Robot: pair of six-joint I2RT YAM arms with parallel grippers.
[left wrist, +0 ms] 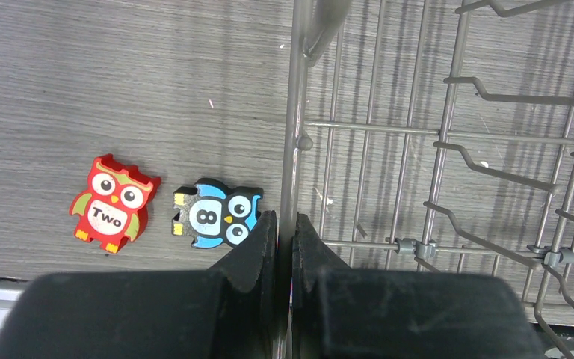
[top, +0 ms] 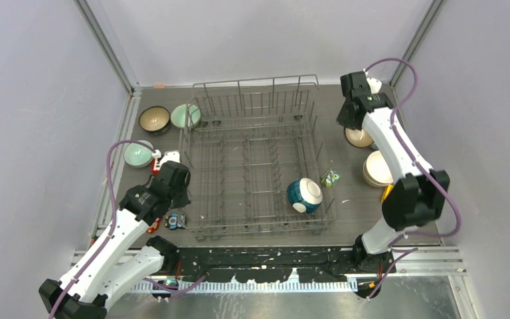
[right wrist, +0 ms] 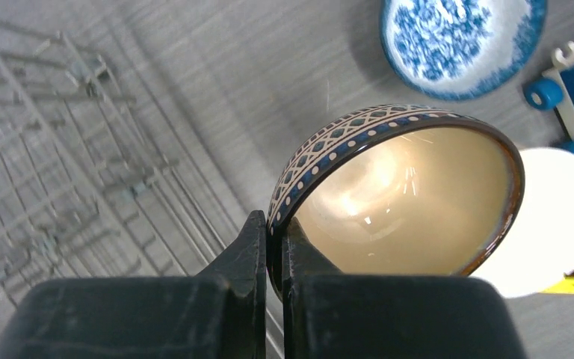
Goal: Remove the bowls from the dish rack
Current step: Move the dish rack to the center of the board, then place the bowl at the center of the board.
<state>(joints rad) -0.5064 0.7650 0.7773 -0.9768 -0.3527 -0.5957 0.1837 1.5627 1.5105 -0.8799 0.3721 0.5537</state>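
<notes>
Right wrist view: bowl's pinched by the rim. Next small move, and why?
Probably lower the brown-rimmed patterned bowl onto bare table, then open the right tool. The tool is shut on the bowl's rim, and the bowl is already outside the dish rack, near the blue-and-white bowl.

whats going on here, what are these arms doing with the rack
Two robot arms are unloading bowls from the dish rack. The right gripper pinches the rim of a cream bowl with a blue patterned band, above the table beside the rack. The left gripper is shut on the rack's left edge wire. One teal-and-white bowl lies in the rack.
</notes>
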